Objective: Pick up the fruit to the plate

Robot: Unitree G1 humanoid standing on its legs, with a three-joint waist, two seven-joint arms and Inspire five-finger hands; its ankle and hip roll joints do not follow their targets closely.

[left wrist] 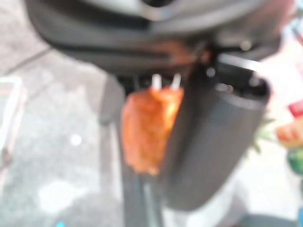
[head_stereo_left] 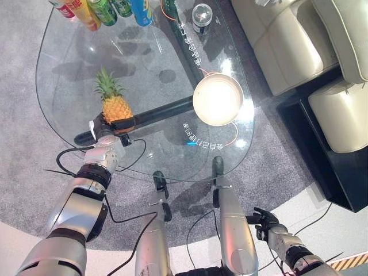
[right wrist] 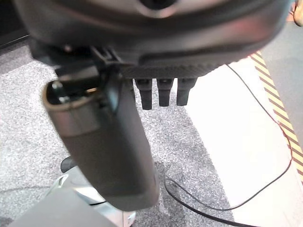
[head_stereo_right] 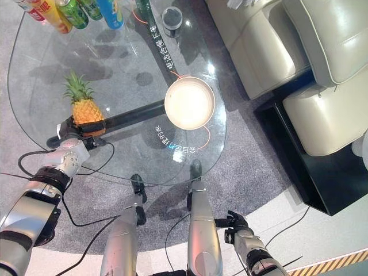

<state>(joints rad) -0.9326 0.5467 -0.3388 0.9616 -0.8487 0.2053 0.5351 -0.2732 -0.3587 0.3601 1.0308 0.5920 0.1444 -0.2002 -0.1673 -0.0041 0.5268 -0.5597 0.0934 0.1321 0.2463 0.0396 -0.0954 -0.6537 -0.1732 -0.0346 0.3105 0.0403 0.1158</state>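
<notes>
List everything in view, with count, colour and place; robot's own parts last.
pineapple: one, orange with green crown, left part of the table, between the left hand's open fingers.
plate: one, pale cream, right part of the table, empty.
cans: a row, red, yellow, green and blue, far edge of the table.
glass table: one, clear, on grey carpet.
sofa: cream, right of the table.
left hand: dark, open round the pineapple's base.
right hand: dark, low beside the table, fingers open, holding nothing.

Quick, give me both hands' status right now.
Left hand: open round the pineapple's base on the glass table, not yet gripping.
Right hand: low beside the table, fingers open, holding nothing.
</notes>
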